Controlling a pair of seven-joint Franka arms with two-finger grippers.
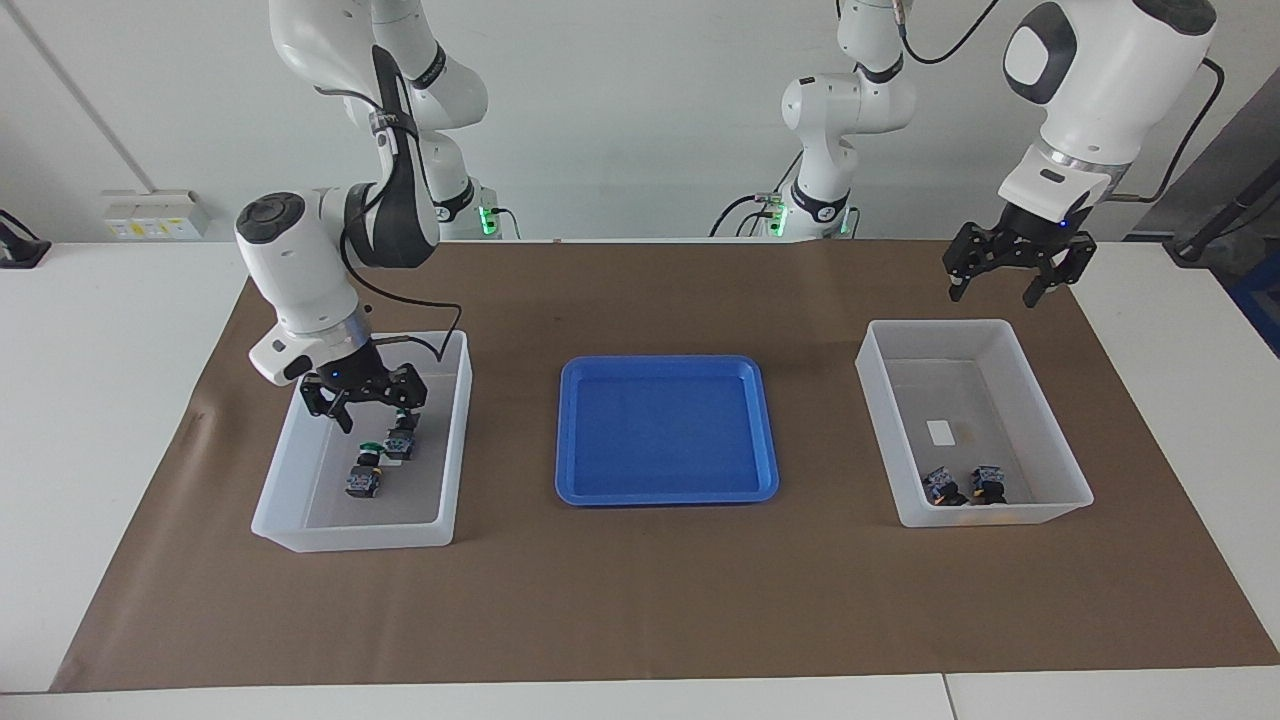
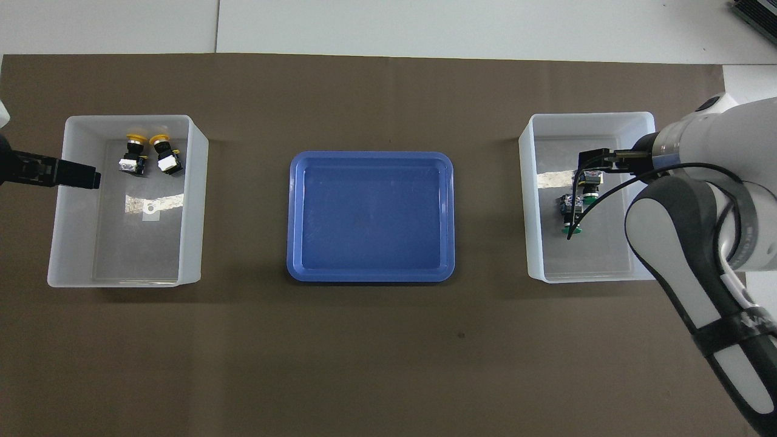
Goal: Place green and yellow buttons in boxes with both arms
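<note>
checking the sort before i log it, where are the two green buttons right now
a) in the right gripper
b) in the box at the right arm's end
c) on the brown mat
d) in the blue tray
b: both green buttons lie on the floor of the box at the right arm's end, while the right gripper hangs open over them holding nothing, and the blue tray holds no buttons.

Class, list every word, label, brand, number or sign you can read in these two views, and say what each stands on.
White lettering on the right arm's black forearm band: too blurred to read.
Small white label inside the box with the yellow buttons: no readable text.
Label plate on the wall socket box: too small to read.
Blue tray: no text visible.
</note>
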